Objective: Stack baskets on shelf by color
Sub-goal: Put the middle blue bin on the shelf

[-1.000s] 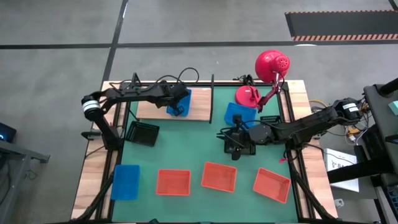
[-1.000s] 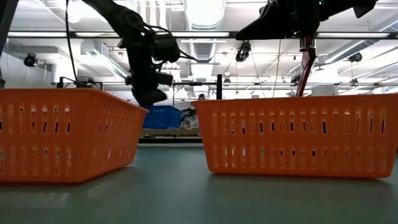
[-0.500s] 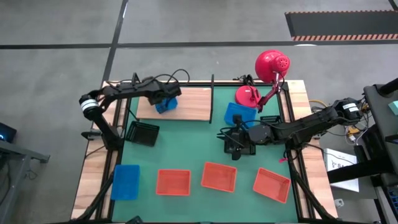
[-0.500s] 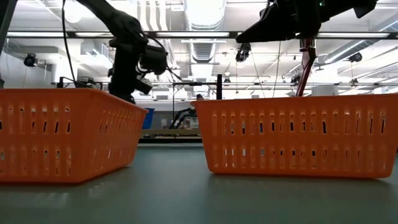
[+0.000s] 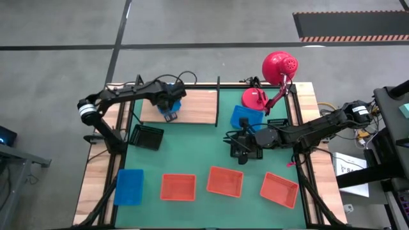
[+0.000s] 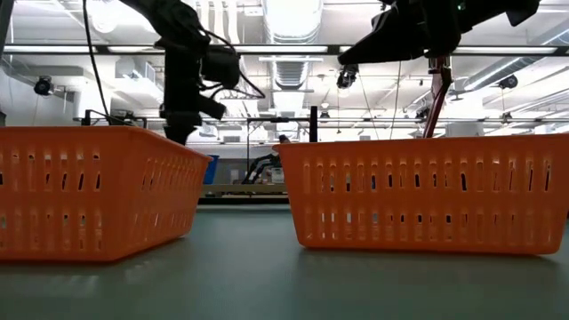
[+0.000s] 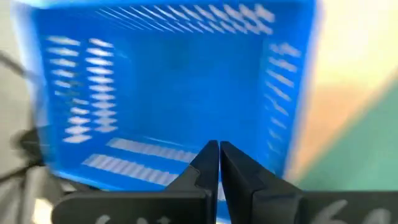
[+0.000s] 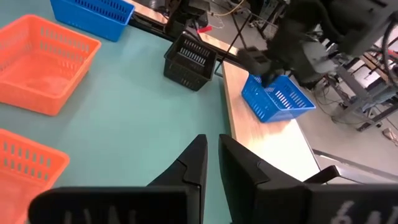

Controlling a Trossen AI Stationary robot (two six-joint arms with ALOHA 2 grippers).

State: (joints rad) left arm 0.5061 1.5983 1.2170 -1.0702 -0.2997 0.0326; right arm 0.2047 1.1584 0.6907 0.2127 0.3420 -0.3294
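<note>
My left gripper (image 5: 169, 106) hangs over the left part of the wooden shelf (image 5: 199, 108), shut on a blue basket (image 5: 174, 102). That basket (image 8: 277, 99) shows tilted in the right wrist view. My right gripper (image 5: 241, 145) hovers shut over the green mat, right of centre, holding nothing (image 8: 211, 152). A second blue basket (image 5: 245, 117) lies by the lamp base, and a third (image 5: 129, 186) rests on the mat's near left. A black basket (image 5: 147, 136) sits flat on the mat below the shelf. Three orange baskets (image 5: 225, 180) line the near edge. My left gripper (image 7: 219, 152) pinches one side wall of the blue basket at its rim (image 7: 163, 163) between the two fingers, coming from above and pointing down. The basket hangs tilted below the fingers, low over the shelf board (image 8: 273, 140). Whether a corner touches the board I cannot tell.
A red desk lamp (image 5: 279, 66) with a round base (image 5: 254, 98) stands at the far right. Black shelf posts (image 5: 218, 83) rise at the shelf's corners. In the low view, two orange baskets (image 6: 89, 191) (image 6: 427, 191) hide most of the table behind them.
My left gripper has carried the blue basket along the shelf toward the table's left edge, from the shelf's middle to its left part, still shut on it. In the low view the basket has passed mostly out of sight behind the near orange basket. The right arm has kept still.
</note>
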